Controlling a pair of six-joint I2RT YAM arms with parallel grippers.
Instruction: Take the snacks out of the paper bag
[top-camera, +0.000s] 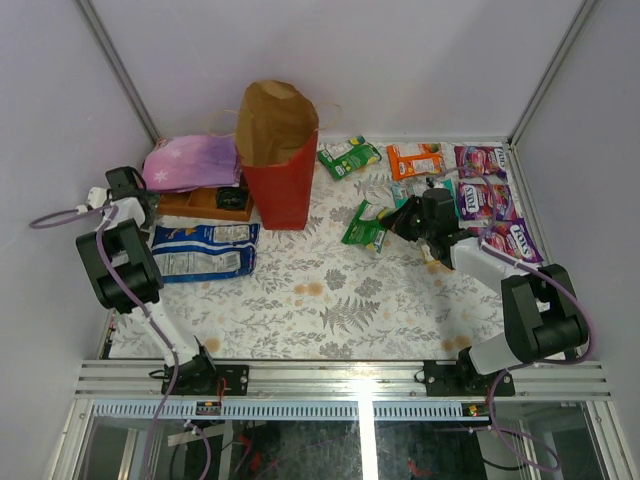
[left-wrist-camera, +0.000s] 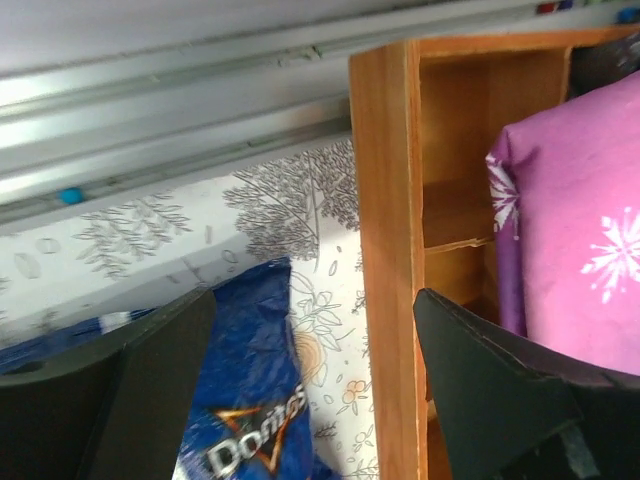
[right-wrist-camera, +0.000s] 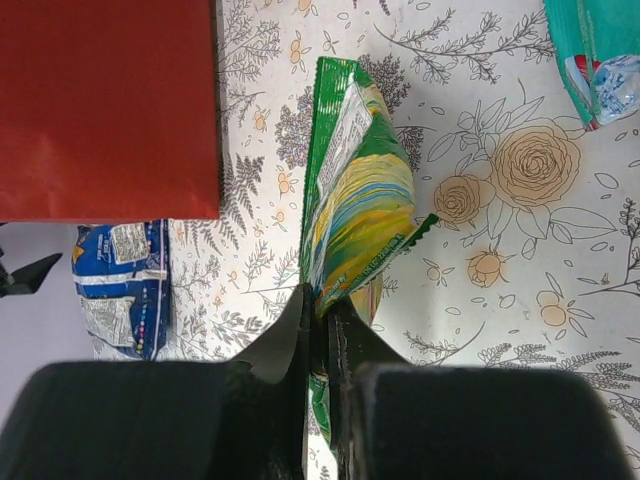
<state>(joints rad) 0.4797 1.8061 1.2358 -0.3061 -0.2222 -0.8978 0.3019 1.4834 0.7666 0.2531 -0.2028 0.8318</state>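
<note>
The red paper bag stands open at the back centre, and its red side shows in the right wrist view. My right gripper is shut on a green snack packet, pinching its edge well above the cloth. Other packets lie on the right: green, orange, teal and purple-magenta ones. A blue-and-white packet lies at the left. My left gripper is open and empty, over the packet's edge and the tray's wall.
A brown wooden tray with a folded purple cloth on it sits left of the bag; its wall and the cloth fill the right part of the left wrist view. Enclosure walls ring the table.
</note>
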